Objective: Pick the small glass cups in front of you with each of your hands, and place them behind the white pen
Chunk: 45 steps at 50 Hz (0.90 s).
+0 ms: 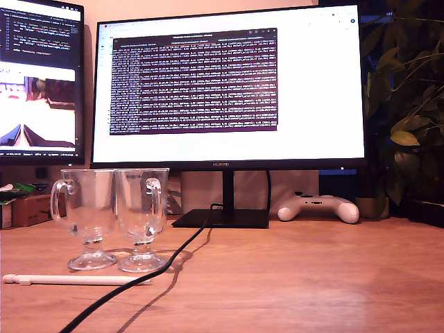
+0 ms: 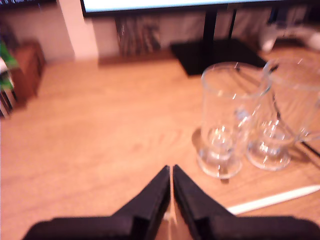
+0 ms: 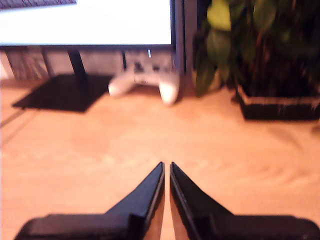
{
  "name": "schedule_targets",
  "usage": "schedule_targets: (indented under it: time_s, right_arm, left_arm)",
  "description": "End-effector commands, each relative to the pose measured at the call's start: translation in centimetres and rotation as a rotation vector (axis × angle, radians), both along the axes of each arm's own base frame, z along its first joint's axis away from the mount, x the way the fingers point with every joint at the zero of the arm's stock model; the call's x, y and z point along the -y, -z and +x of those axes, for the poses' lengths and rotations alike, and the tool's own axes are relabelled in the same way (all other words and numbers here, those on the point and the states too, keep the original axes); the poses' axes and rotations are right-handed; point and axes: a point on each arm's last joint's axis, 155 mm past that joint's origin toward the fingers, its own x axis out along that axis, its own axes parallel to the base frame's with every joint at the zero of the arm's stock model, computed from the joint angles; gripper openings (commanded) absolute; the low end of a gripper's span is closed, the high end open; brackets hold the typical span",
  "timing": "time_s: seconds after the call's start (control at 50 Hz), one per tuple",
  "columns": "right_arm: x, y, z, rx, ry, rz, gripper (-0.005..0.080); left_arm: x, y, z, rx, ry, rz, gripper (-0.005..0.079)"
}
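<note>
Standing side by side, nearly touching, on the wooden surface (image 1: 312, 277) at the exterior view's left: two clear glass stemmed mugs (image 1: 87, 215) (image 1: 142, 218), just behind the long slim white pen (image 1: 69, 279) lying flat. Crossing the pen's tip, a black cable (image 1: 139, 277) running toward the black monitor stand (image 1: 222, 218). Showing neither pincer in that view. Hovering above bare wood in the first wrist view, first pincer (image 2: 171, 172), dark wedge fingers pressed nearly together, holding nothing, mugs (image 2: 227, 120) (image 2: 280, 120) and pen (image 2: 275, 199) off to one side. Appearing likewise narrow and empty, second pincer (image 3: 166, 170), facing a white game controller (image 3: 145, 80) and potted green plant (image 3: 260, 50). Reading faintly "HUAWEI" on the monitor bezel (image 1: 222, 164); on-screen text too small to read.
</note>
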Motion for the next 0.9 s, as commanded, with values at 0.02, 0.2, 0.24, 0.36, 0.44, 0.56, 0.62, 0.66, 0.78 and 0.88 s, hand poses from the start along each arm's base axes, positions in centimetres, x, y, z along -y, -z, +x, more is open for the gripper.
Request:
schedule_targets:
  time_s: [0.02, 0.2, 0.24, 0.36, 0.44, 0.56, 0.62, 0.66, 0.78, 0.88]
  right_arm:
    - [0.0, 0.4, -0.3, 0.002, 0.001, -0.001, -0.0009]
    - [-0.1, -0.7, -0.8, 0.048, 0.0, -0.007, -0.001]
    - [-0.1, -1.0, -1.0, 0.061, 0.0, -0.009, -0.001]
    - [-0.2, -1.8, -1.3, 0.096, -0.001, -0.014, -0.001]
    - [-0.2, -2.4, -1.6, 0.122, -0.001, -0.015, -0.001]
    - [-0.4, -3.1, -2.0, 0.157, -0.008, -0.021, -0.001]
    - [-0.4, -2.9, -2.0, 0.148, -0.009, -0.019, -0.0009]
    - [-0.4, -2.9, -2.0, 0.146, -0.008, -0.018, -0.001]
    - [-0.4, -1.8, -2.1, 0.098, -0.007, -0.009, -0.001]
    - [-0.2, 0.1, -2.3, 0.02, 0.007, 0.016, -0.0009]
  left_arm:
    - [-0.1, 0.6, -0.4, 0.003, -0.004, 0.001, -0.0019]
    - [-0.3, -0.4, -0.9, 0.054, -0.015, 0.005, -0.0019]
    - [-0.3, -0.7, -1.0, 0.063, -0.016, 0.002, -0.0019]
    - [-0.3, -1.2, -1.5, 0.087, -0.019, -0.008, -0.0019]
    - [-0.2, -1.7, -1.8, 0.108, -0.021, -0.015, -0.0019]
    - [-0.3, -1.6, -2.0, 0.104, -0.025, -0.022, -0.0019]
    - [-0.3, -1.5, -2.0, 0.094, -0.03, -0.037, -0.0019]
    - [-0.5, -1.4, -1.9, 0.092, -0.042, -0.034, -0.0019]
    - [-0.8, -1.1, -1.9, 0.077, -0.058, -0.032, -0.0019]
    - [-0.8, -0.2, -2.1, 0.042, -0.057, -0.033, -0.0019]
